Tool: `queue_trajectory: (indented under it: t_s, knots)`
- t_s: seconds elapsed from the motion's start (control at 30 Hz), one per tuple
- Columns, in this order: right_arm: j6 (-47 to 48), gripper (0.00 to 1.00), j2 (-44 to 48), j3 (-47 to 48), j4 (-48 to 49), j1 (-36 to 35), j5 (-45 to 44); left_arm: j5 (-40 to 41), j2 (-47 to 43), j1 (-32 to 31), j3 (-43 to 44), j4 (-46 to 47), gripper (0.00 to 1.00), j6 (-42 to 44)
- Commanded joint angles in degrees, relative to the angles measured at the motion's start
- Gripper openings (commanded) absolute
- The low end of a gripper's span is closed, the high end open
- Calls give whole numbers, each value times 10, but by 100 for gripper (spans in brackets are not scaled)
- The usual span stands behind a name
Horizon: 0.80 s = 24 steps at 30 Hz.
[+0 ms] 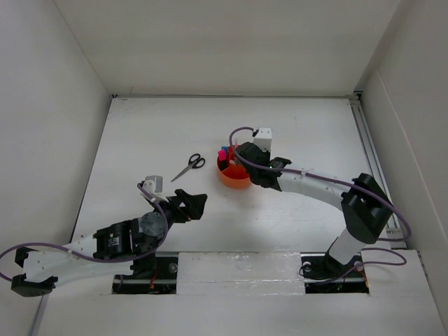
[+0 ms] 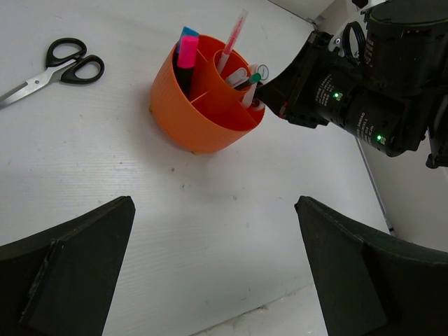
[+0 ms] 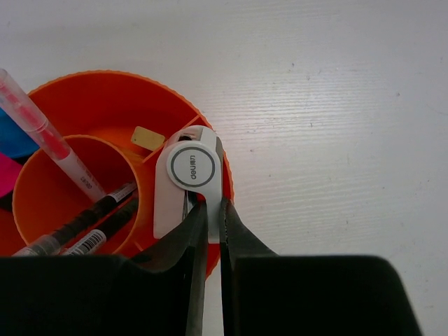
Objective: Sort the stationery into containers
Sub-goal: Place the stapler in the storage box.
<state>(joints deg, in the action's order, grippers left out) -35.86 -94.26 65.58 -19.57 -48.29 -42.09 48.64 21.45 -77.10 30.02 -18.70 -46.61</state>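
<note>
Black and spread wide, the left end effector (image 2: 213, 210) hangs over the white tabletop (image 2: 105, 154) holding nothing. Beyond it stands the orange organizer (image 2: 203, 119), where the right end effector (image 3: 208, 208) is pinched tight on a white piece (image 3: 189, 168) at the rim of an outer compartment, near the tan eraser (image 3: 147, 137) lying inside; the pink pen (image 3: 49, 140) and dark pens (image 3: 98, 208) lean in the central cup, the highlighters (image 2: 186, 50) in another compartment. Farther left, black-handled scissors (image 1: 189, 166) lie on the tabletop, apart from the organizer.
</note>
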Motion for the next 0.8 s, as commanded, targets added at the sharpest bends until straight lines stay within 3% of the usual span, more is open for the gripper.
queue_trajectory:
  t_s: [0.0,0.07,0.2,0.33,0.63,0.77]
  knots:
    - [-8,13,-12,-9,-4,-5,-12,8,-5,2,2,9,100,-1]
    - [-8,21,-12,-9,-4,-5,-12,8,-5,2,2,9,100,-1]
    - [-8,25,-12,-9,-4,-5,-12,8,-5,2,2,9,100,-1]
    - [-8,36,-6,-9,-4,-5,-12,8,-5,2,2,9,100,-1]
    - [-13,46,5,-8,-11,-5,-12,8,-5,2,2,9,100,-1]
    - [-13,60,10,-8,-11,-5,-12,8,-5,2,2,9,100,-1]
